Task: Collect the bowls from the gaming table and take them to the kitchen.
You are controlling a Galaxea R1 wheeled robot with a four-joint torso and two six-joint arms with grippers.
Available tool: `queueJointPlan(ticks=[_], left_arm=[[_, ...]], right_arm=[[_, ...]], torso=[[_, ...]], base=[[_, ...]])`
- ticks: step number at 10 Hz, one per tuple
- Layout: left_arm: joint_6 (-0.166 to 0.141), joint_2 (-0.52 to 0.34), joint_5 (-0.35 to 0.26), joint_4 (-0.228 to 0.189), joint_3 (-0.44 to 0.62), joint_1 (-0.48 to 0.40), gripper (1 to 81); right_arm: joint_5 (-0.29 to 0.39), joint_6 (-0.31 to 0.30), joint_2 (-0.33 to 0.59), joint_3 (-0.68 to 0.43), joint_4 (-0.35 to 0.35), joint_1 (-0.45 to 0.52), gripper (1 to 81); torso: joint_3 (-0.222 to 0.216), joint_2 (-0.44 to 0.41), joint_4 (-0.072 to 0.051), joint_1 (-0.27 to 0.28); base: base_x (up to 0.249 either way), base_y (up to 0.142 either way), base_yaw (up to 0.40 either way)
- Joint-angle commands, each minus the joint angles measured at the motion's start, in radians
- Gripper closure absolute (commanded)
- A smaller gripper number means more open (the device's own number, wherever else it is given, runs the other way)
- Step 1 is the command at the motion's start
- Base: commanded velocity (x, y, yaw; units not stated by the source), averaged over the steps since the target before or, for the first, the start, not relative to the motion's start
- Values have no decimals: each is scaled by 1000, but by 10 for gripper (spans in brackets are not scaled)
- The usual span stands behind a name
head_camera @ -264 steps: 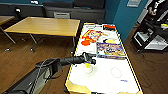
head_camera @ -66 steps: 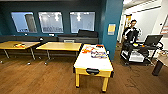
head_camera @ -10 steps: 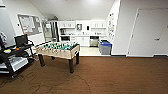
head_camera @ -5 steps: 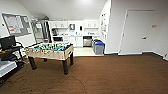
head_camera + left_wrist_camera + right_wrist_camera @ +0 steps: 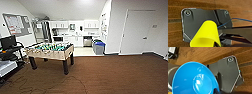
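Head view: kitchen lies ahead beyond football table. Left claw pinches yellow bowl; right claw pinches blue bowl.

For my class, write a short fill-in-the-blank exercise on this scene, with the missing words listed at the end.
1. The bowl in the left wrist view is coloured ____.
2. The bowl in the right wrist view is coloured ____.
3. The table-football table stands on a floor of brown ____.
4. Past it, a bin with a ____ lid stands by the kitchen.

Missing words: yellow; blue; wood; blue
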State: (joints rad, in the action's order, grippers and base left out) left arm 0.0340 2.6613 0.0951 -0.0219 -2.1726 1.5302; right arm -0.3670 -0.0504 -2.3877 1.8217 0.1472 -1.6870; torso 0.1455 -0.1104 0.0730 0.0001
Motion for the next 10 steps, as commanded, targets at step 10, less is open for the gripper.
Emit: queueJointPlan(ticks=[10], left_arm=[[9, 17, -49, -9, -36, -46, 811]], right_arm=[[37, 7, 32, -18, 28, 29, 811]], torso=[[0, -1, 0, 0]], base=[[76, 0, 0]])
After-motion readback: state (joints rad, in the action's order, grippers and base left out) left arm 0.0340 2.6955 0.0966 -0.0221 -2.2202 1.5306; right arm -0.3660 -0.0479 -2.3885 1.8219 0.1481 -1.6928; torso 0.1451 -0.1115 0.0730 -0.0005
